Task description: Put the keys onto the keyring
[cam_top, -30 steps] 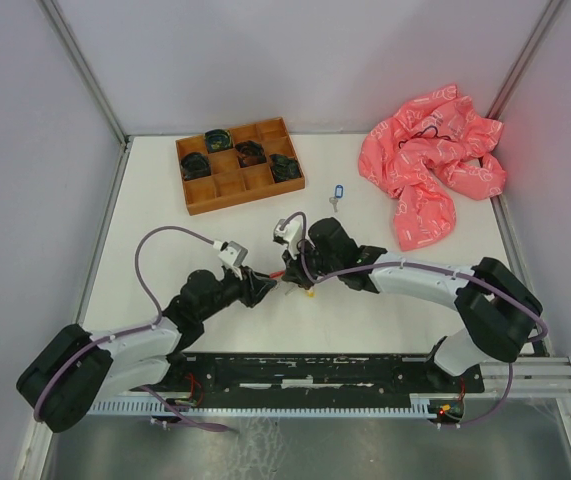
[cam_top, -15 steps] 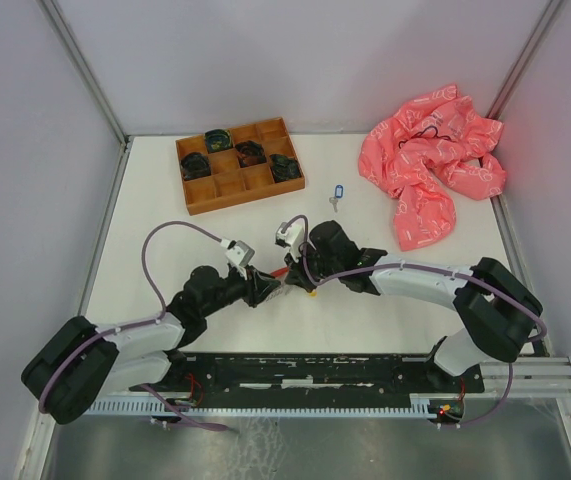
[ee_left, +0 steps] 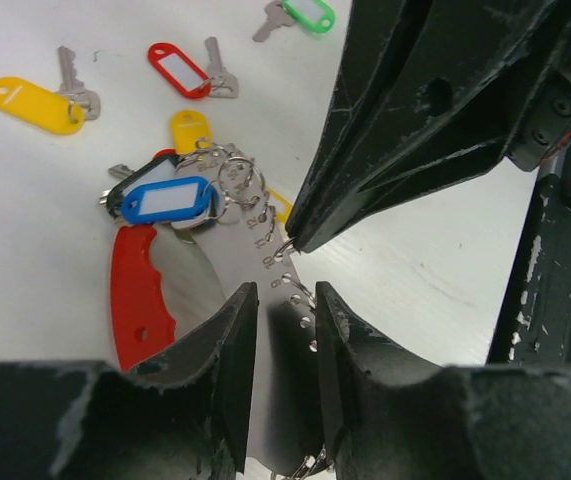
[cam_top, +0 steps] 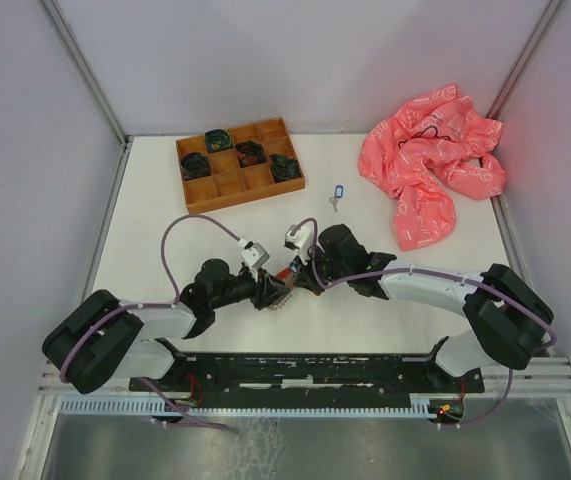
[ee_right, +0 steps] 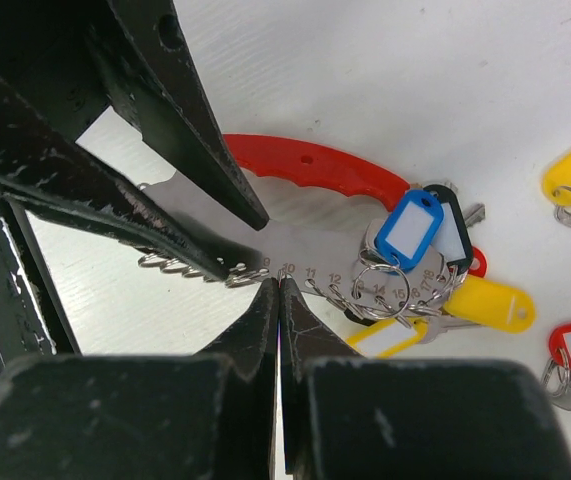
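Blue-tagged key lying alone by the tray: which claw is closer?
Right. In the overhead view, the right claw sits just below-left of the blue-tagged key; the left claw, over the metal key holder, is farther down-left.

Left hand (cam_top: pixel 279 293) and arm farther right, closer to the right hand (cam_top: pixel 301 272) (purple cable loop (cam_top: pixel 200 222) taller).

Both arms are stretching inward and low, with their hands meeting tip to tip near the middle. The left hand (cam_top: pixel 275 291) is over the keyring (ee_left: pixel 223 268) with narrowly parted fingers. The right hand (cam_top: pixel 299 276) is pressing its fingers fully together.
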`<state>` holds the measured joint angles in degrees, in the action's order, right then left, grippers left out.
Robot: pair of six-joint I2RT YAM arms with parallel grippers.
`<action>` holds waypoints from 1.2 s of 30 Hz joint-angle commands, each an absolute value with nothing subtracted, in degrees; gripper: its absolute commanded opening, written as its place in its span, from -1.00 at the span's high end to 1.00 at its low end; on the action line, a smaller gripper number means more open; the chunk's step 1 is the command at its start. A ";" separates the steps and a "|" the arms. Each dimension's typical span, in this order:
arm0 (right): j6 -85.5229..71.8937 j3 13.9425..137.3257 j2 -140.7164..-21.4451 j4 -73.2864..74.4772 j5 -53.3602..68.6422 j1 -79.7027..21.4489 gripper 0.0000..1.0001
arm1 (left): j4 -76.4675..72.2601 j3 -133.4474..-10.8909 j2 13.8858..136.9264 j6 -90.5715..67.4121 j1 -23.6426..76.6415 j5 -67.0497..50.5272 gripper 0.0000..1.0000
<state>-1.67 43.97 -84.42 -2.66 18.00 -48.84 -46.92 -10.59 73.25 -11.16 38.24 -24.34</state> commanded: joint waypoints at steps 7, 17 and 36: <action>-2.73 43.26 -82.58 -7.05 18.28 -48.25 0.99 | -48.50 -16.00 78.45 -10.91 38.01 -28.15 -0.03; -8.09 42.24 -86.38 -1.22 14.56 -48.12 0.99 | -38.84 -18.06 78.93 -19.01 37.98 -19.95 0.09; -11.15 43.54 -86.96 15.67 8.21 -48.92 0.49 | -25.27 -22.80 81.75 -22.08 39.00 -16.34 0.31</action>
